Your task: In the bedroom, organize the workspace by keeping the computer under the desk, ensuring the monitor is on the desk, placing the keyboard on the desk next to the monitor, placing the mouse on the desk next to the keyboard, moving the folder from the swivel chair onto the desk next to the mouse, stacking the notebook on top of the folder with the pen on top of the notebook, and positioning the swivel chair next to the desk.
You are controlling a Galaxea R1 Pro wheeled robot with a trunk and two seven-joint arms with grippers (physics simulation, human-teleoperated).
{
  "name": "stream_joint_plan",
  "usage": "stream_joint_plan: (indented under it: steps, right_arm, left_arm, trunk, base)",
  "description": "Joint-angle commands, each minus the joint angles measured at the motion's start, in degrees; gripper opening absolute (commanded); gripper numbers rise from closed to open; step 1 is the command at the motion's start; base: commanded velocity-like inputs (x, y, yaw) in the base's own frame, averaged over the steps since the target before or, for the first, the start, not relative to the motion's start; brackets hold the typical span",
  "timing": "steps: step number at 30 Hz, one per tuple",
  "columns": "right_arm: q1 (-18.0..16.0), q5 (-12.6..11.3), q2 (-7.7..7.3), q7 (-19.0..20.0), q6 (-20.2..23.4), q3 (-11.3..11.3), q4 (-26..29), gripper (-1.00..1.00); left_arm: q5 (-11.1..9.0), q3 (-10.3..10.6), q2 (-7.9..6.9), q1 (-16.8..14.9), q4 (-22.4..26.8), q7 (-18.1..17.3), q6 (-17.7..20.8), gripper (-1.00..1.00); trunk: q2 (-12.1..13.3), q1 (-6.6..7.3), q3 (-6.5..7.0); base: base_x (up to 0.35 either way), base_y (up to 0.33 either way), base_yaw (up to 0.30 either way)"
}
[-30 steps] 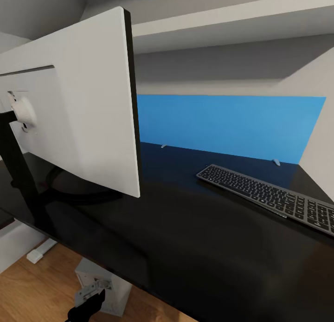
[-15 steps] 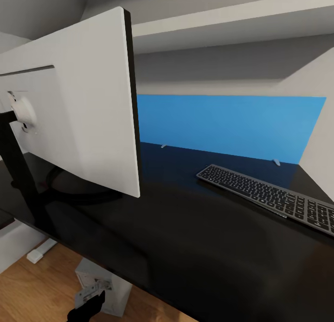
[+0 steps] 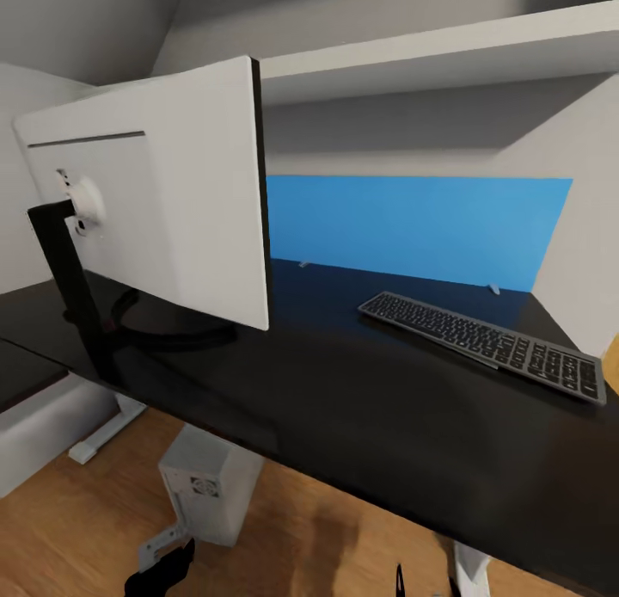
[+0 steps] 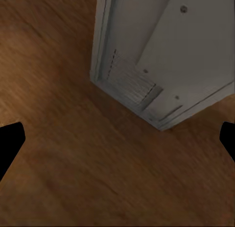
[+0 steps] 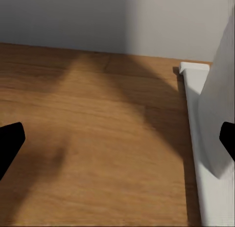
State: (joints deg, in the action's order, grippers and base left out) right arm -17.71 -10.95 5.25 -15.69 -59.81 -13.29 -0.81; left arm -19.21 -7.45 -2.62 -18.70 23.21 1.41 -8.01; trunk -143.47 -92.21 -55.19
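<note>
Both sets of jaws stand wide apart and hold nothing. The left gripper (image 4: 117, 138) hangs over the wooden floor (image 4: 54, 138) just beside the computer (image 4: 161, 55), which stands on the floor under the desk (image 3: 361, 408). The right gripper (image 5: 117, 138) hovers above bare floor near the white desk leg (image 5: 205, 138). On the glossy black top, the monitor (image 3: 163, 201) stands white back toward the camera, the keyboard (image 3: 481, 343) well apart from it near the blue back panel (image 3: 413, 227).
</note>
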Motion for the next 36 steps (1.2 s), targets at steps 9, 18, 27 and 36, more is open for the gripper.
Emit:
stream_joint_plan:
  steps: [9,18,27,36]
  right_arm:
    - [-0.04,-0.56,0.02,-0.05,-0.19,-0.5,-0.07,1.0]
    - [-0.04,-0.57,0.02,-0.05,-0.19,-0.52,-0.07,1.0]
    - [-0.04,-0.75,0.37,-0.21,-0.19,-0.65,0.0,1.0]
    - [-0.04,-0.93,0.35,-0.35,-0.19,-0.55,0.02,1.0]
  left_arm:
    - [-0.57,0.15,-0.01,-0.02,-0.04,0.09,-0.16,1.0]
    - [-0.57,0.15,-0.01,-0.02,-0.02,0.09,-0.16,1.0]
    - [-0.58,0.15,-0.01,-0.02,-0.07,0.09,-0.16,1.0]
    - [-0.57,0.15,-0.01,-0.02,-0.09,0.09,-0.16,1.0]
  trunk:
    - [-0.02,0.05,-0.05]
    - [-0.02,0.05,-0.05]
    - [-0.02,0.05,-0.05]
    - [-0.02,0.05,-0.05]
  base:
    - [-0.315,0.0,0.0]
    - [-0.304,-0.089,0.0]
    - [-0.255,-0.218,0.021]
    - [-0.231,-0.25,0.206]
